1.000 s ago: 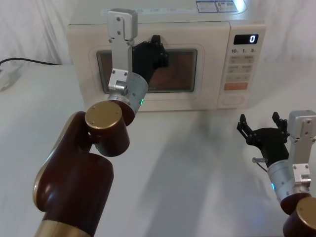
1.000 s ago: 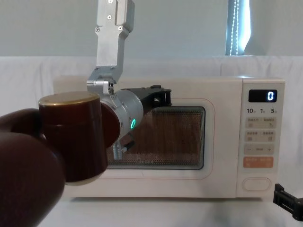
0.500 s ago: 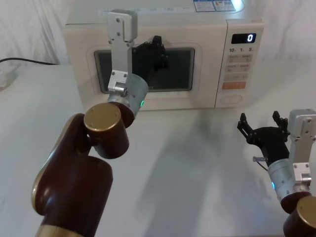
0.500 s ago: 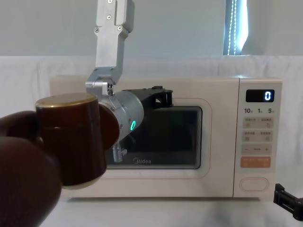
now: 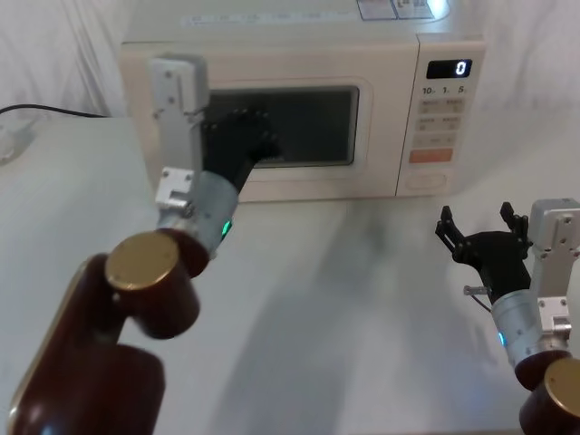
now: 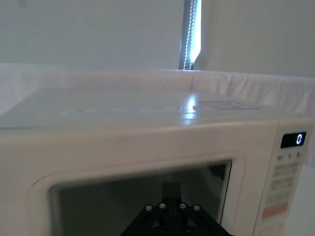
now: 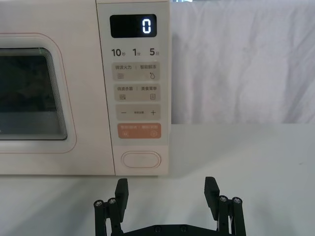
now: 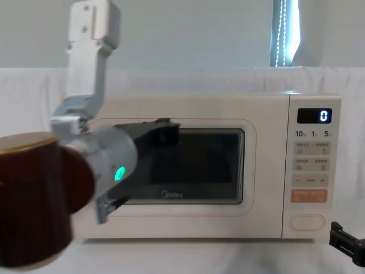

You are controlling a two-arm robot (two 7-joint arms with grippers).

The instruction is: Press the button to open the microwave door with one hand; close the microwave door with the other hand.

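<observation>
**Door flush with the microwave, both grippers off it**

The right gripper point(image 5: 480, 243) is seen nearest, low on the table point(image 5: 362, 299) in front of the microwave point(image 5: 299, 109) and to the right of its control panel. Its fingers point(image 7: 122, 189) are spread wide apart and nothing is held between them; no part of the oven is touched.

The left gripper point(image 5: 240, 136) is raised in front of the left part of the microwave door point(image 8: 188, 171), with a green light shown on its wrist. Its fingers are closed, but it cannot be told whether the glass is touched.

Behind them, the microwave door is seen shut, flush with the cream front, its dark window above the grey logo. The button point(image 7: 141, 160) is found at the bottom of the panel, beneath the orange key point(image 7: 139, 131). A white 0 is shown on the display point(image 7: 133, 25) at the top.
</observation>
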